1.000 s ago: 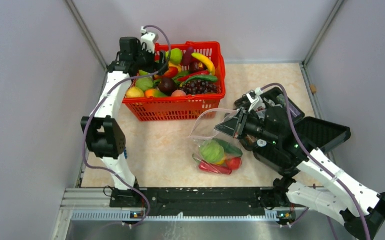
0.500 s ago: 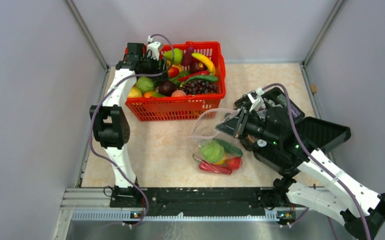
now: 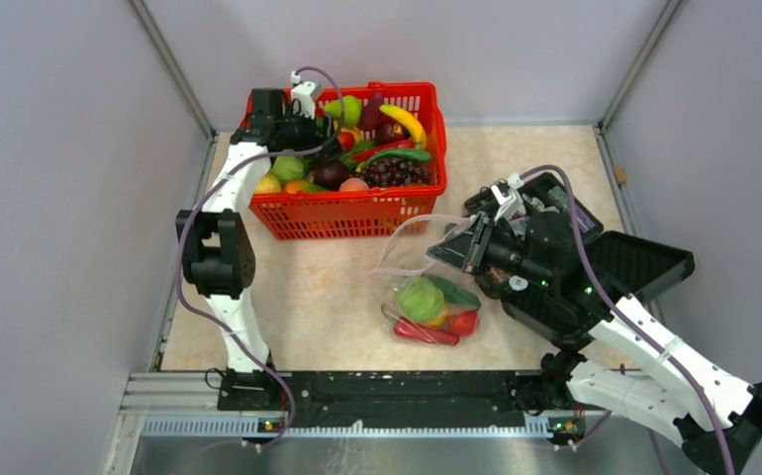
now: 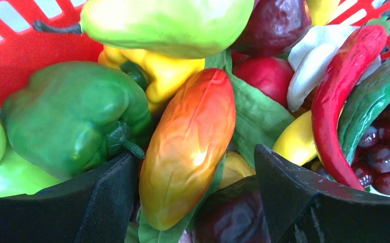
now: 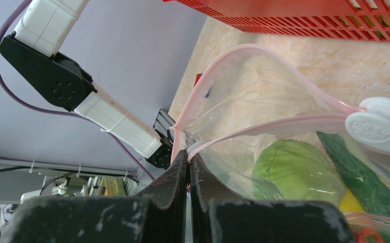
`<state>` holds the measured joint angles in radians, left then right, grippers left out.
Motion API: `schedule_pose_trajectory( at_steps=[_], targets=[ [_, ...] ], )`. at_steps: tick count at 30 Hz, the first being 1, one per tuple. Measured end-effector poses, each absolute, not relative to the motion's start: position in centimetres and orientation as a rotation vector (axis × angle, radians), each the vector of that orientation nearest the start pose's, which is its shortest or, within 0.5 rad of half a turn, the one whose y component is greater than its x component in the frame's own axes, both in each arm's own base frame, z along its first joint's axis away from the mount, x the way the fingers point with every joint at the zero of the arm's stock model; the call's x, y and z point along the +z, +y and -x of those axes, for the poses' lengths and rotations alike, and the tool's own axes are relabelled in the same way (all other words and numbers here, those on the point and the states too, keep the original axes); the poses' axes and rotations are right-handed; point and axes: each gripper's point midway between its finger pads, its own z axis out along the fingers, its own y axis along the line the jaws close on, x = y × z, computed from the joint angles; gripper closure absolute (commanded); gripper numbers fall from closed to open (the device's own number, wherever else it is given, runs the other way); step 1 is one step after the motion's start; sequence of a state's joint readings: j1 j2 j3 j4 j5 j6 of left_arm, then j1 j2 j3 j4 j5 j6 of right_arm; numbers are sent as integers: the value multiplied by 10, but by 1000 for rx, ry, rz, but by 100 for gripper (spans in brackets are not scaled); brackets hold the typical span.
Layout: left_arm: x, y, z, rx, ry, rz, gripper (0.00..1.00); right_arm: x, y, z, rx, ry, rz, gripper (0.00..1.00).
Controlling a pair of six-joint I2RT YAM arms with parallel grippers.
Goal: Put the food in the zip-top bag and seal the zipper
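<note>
so the table [image 3: 308,297] is beige marble-look. the red basket [image 3: 347,213] sits at its far edge toward the left corner, heaped with toy produce. the open black case [image 3: 644,262] is by the right edge.

the zip-top bag [image 3: 407,252] lies mid-table, closer to the near edge, between the basket and the case. it's clear and crinkly, with its mouth facing the far edge and gaping open. inside, down at the near end, there's a green cabbage [image 3: 420,299], a cucumber [image 3: 453,291], a red tomato [image 3: 464,322] and a red chili [image 3: 425,332], plus a bit of yellow i can't make out.

my right claw [image 5: 188,159] is pressed together, pinching the zip-top bag at one end of its mouth and holding that end up. the pink zipper [image 5: 284,123] runs off in two separate strips, and its white slider [image 5: 378,129] sits at the other end.

my left claw [image 4: 193,162] is down in the basket, spread wide on either side of an orange-red fruit [image 4: 190,126]. i can't tell if the pads touch it. a green pepper [image 4: 71,116] is just beside it.
</note>
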<state>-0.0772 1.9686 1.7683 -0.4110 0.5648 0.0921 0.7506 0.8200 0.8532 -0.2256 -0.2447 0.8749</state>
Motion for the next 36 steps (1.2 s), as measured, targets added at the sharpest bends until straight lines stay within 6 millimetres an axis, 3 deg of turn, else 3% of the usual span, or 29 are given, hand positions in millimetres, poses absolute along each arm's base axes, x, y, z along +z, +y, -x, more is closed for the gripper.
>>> schedule_pose_trajectory(
  at_steps=[5,11,15,36],
  targets=[
    [205,-138,-530,-666,2062,-453,39,303,265,-176,1344,1980,76,100],
    [193,-143,-528,-712,2058,-414,61,302,265,-176,1343,1982,75,100],
    [206,-140,-521,-687,2031,-416,74,302,265,-177,1342,1982,75,100],
    [313,-134,-429,-672,1781,-379,76,305,266,-177,1362,1978,48,100]
  ],
)
